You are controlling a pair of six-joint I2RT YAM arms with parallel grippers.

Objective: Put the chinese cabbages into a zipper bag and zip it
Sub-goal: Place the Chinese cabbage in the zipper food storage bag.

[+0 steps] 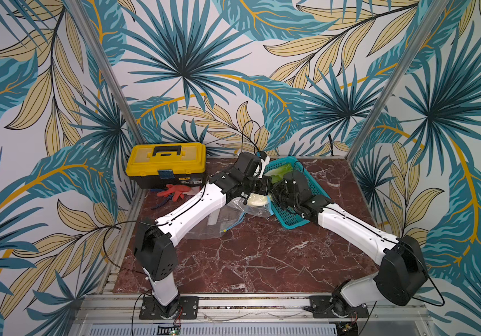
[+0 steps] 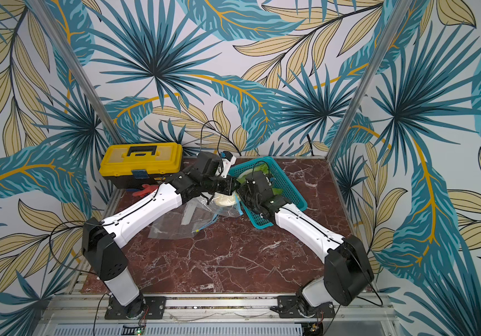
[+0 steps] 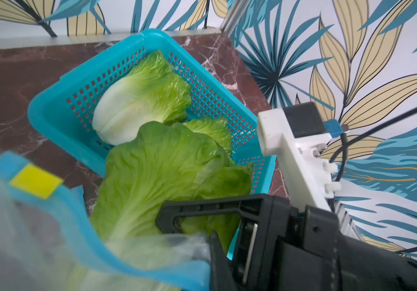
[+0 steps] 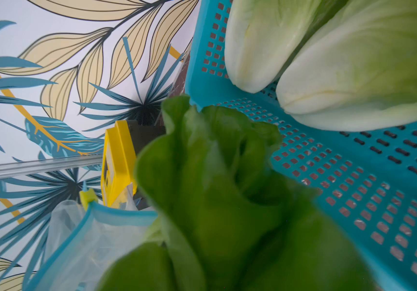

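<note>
1. Just beside basket: cabbage, base-first in zipper bag mouth; two cabbages inside basket.
2. Left gripper pinched, apparently on bag rim; right gripper: cannot tell.
3. Light, leaves crush; hold firm base.

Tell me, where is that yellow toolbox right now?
In both top views the yellow toolbox sits in the table's far left corner against the wall, with the blue basket to its right.

Yellow toolbox on marble tabletop (red-orange rubbery thing just beside)

Leafy cabbage base-first in zipper bag; two cabbages in basket.
</note>
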